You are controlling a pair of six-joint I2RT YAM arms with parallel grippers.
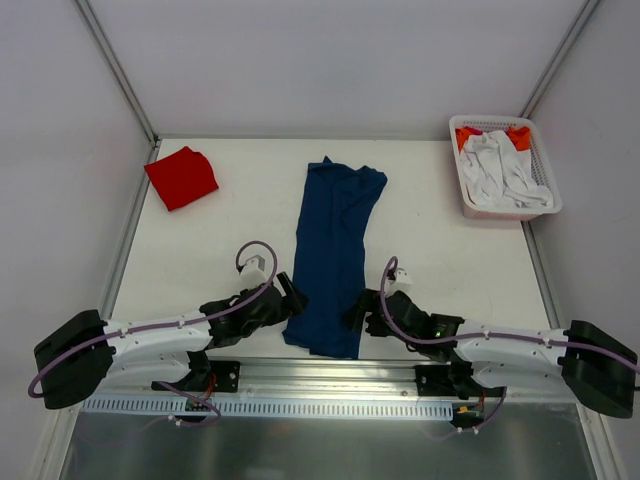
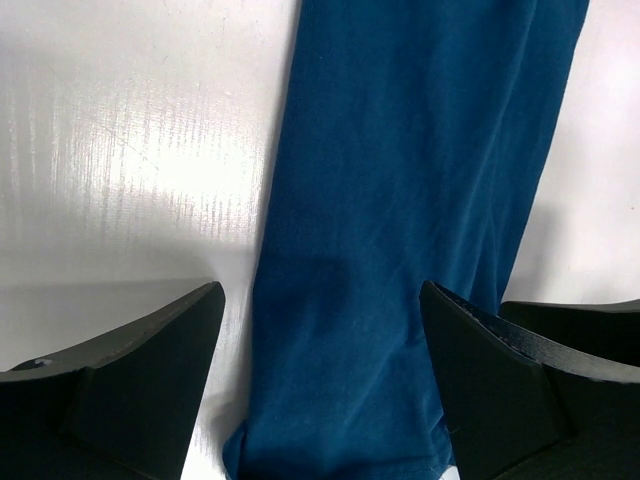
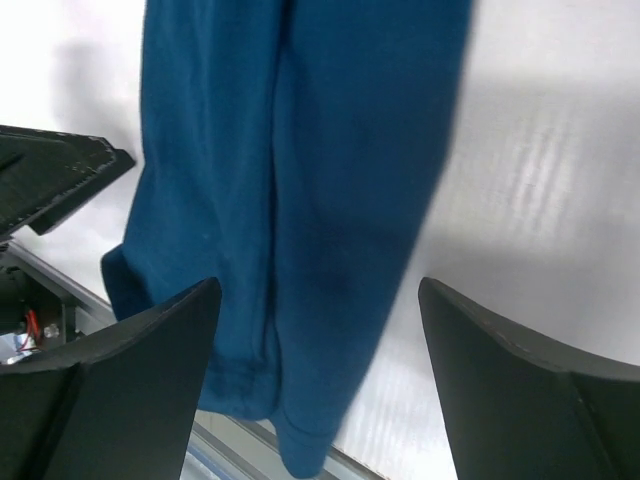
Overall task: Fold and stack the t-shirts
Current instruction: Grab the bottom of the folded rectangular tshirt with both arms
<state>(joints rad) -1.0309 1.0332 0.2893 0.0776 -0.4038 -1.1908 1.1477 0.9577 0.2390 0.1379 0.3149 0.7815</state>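
soft navy blue cloth t-shirt: 1 | folded bright red cloth t-shirt: 1 | white slatted plastic basket: 1 | black two-finger grippers: 2, left gripper and right gripper | white surface: 1

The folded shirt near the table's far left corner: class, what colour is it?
The folded shirt is plain bright red, best seen in the top external view.

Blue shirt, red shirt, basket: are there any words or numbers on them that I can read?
None: no words, numbers or signs can be read in any view.
Blue shirt: plain cloth, with no print or label showing.
Red shirt: plain, no writing.
Basket and the white cloth in it: no letters to be seen.
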